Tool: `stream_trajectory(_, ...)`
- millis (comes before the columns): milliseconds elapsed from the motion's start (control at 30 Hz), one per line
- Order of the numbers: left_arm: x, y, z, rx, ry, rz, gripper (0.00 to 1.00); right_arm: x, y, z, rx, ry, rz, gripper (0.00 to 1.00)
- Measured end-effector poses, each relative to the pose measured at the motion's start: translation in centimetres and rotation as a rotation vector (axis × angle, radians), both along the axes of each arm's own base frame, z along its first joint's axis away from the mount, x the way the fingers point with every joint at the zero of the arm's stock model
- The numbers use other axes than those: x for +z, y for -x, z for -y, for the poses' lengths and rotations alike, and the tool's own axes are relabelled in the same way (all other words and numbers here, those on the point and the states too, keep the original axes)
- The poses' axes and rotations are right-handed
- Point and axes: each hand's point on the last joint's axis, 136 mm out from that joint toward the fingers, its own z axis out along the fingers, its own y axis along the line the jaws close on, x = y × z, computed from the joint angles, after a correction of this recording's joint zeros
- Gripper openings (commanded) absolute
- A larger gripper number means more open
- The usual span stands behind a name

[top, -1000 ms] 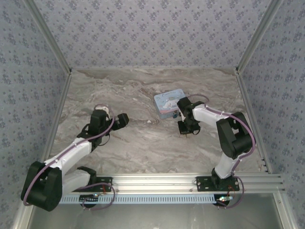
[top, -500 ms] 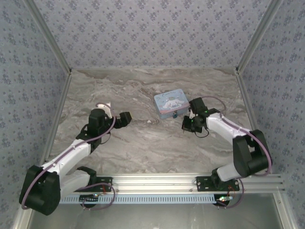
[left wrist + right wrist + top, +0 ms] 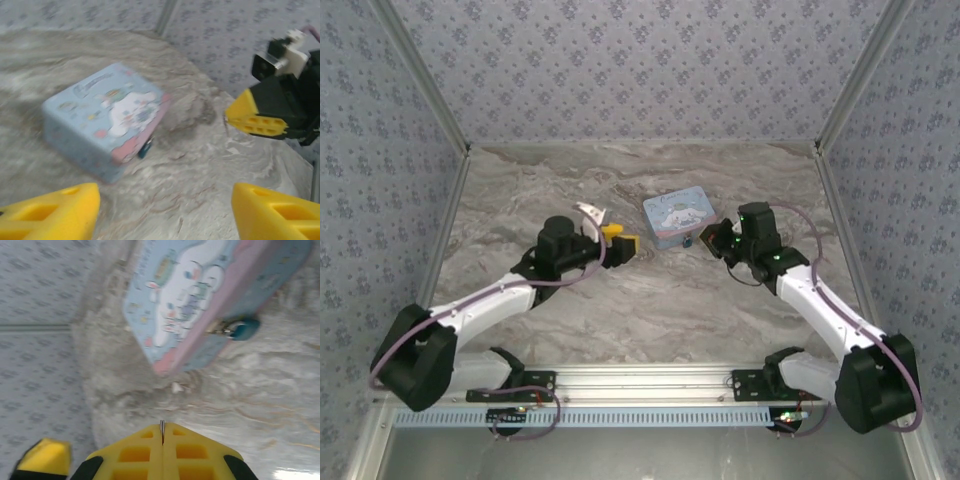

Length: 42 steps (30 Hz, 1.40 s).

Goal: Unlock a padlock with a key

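The tiny blue padlock hangs at the front side of a light-blue cartoon tin, its thin shackle against the tin's edge. The padlock also shows at the tin's near corner, and as a blue speck from above. My right gripper is shut, and the thin metal tip of the key pokes out between its fingertips. It hovers just right of the padlock. My left gripper is open with bare table between its fingers, a short way left of the tin.
The tin sits on the marble tabletop right of centre, the two grippers flanking it. Patterned walls close in the back and both sides. A small white chip lies on the table near the tin.
The left gripper has swung right, toward the tin, and its jaws have narrowed somewhat. The right arm has risen and swung outward, its shut gripper now pointing at the padlock from the right.
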Motion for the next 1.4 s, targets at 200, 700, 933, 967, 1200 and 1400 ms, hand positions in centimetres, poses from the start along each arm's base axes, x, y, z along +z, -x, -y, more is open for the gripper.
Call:
stream_trajectory(200,1.7,0.4,5.0,-0.135,0.031,0.05,0.63,3.1,0.1,-0.9,-0.028,-0.119,0.043,0.0)
stream_trajectory(700,0.7,1.4,10.5,-0.264,0.021,0.02,0.5,5.1,0.5,-1.2,-0.042,-0.2,0.062,0.0)
stream_trajectory(933,1.0,0.9,11.1,-0.269,0.03,0.017,0.4,5.1,0.8,-1.6,-0.034,-0.207,0.055,0.0)
stream_trajectory(967,0.9,0.9,11.2,-0.269,0.029,0.015,0.37,5.1,0.8,-1.7,-0.031,-0.207,0.055,0.0)
stream_trajectory(1200,1.1,0.7,11.3,-0.269,0.03,0.017,0.15,5.1,1.1,-2.2,-0.017,-0.21,0.05,0.0)
stream_trajectory(1400,0.9,0.6,11.2,-0.265,0.017,0.02,0.0,5.2,1.2,-2.3,-0.014,-0.212,0.051,0.0)
